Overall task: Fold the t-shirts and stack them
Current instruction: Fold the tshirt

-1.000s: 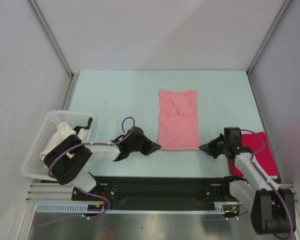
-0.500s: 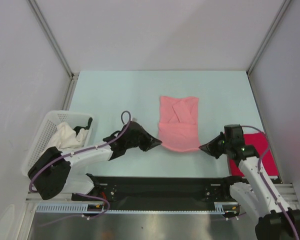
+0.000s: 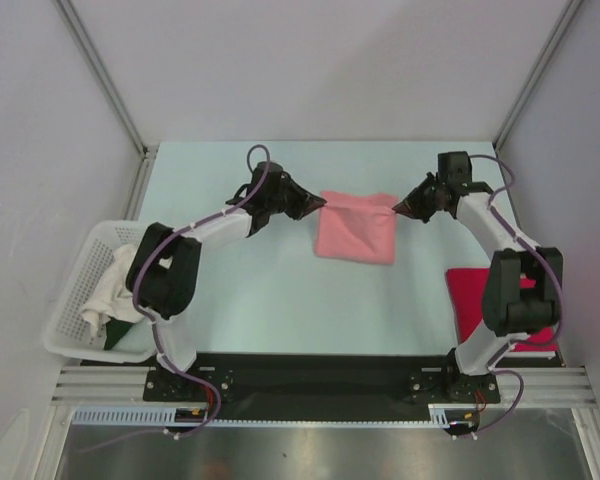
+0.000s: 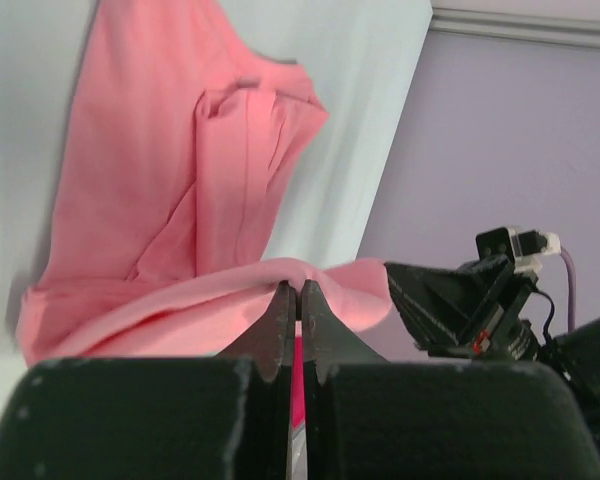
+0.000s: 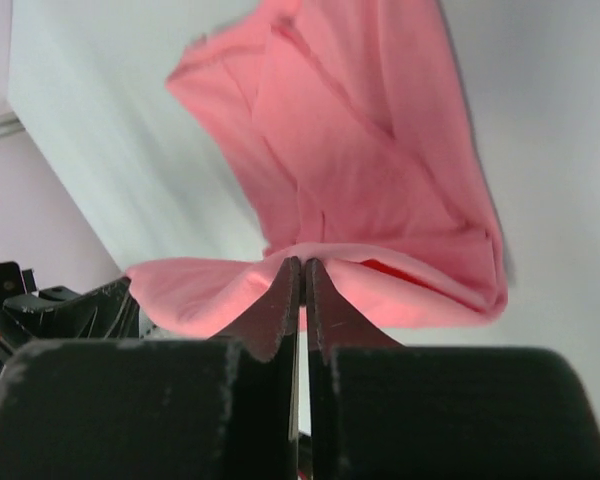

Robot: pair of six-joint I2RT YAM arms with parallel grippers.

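The salmon-pink t-shirt [image 3: 357, 226] lies mid-table, its near half doubled over the far half. My left gripper [image 3: 321, 203] is shut on the shirt's raised left corner, and my right gripper [image 3: 396, 206] is shut on the right corner. Both corners hang above the shirt's far edge. In the left wrist view the pink cloth [image 4: 190, 200] is pinched at my left gripper [image 4: 293, 290], with the right gripper's black body opposite. The right wrist view shows the pink hem [image 5: 380, 170] pinched at my right gripper [image 5: 302, 262]. A magenta-red t-shirt [image 3: 472, 296] lies folded at the near right.
A white lattice basket [image 3: 72, 300] with white and dark cloth inside stands at the near left edge. Grey walls close the table on three sides. The right arm's base partly covers the magenta-red shirt.
Both grippers have carried the pink shirt's near hem from the front of the table up and over to its far edge, halving its length. Both stayed shut on the corners.
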